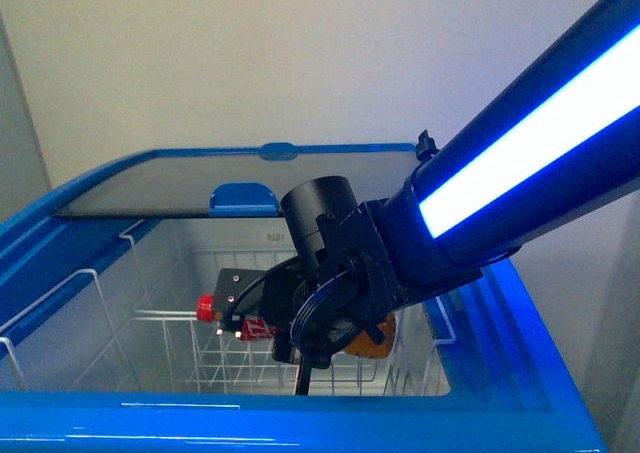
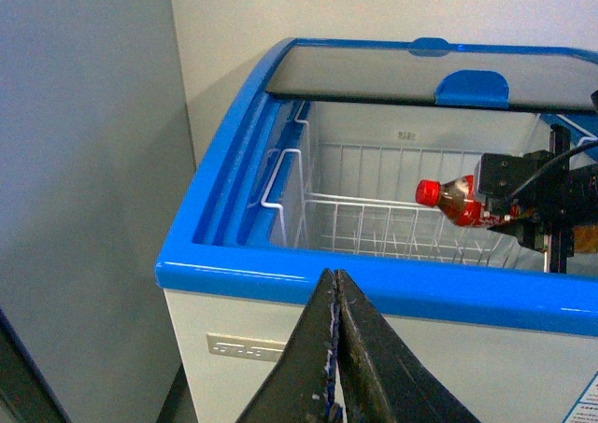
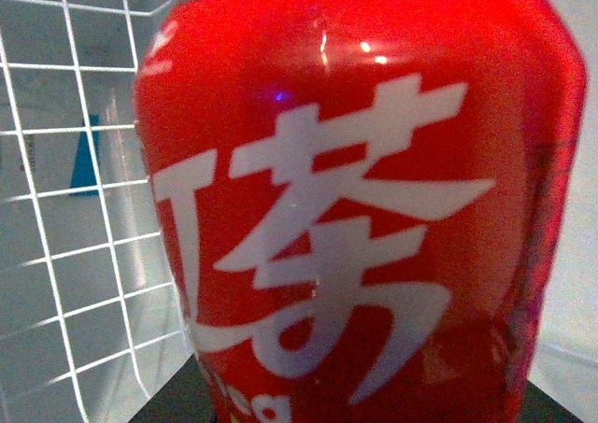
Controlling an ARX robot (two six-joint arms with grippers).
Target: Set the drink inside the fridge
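Low in the centre of the front view, my right gripper (image 1: 262,318) clamps the cola bottle (image 2: 455,200) sideways inside the open fridge (image 2: 374,283), just above the wire basket (image 2: 374,232). I'd lower it until it rests on the wires, then release; my left gripper (image 2: 336,348) hangs pinched shut outside.

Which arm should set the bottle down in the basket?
Right. Its end effector already holds the cola bottle over the wire basket inside the open fridge. The left end effector is shut, empty, outside the front rim.
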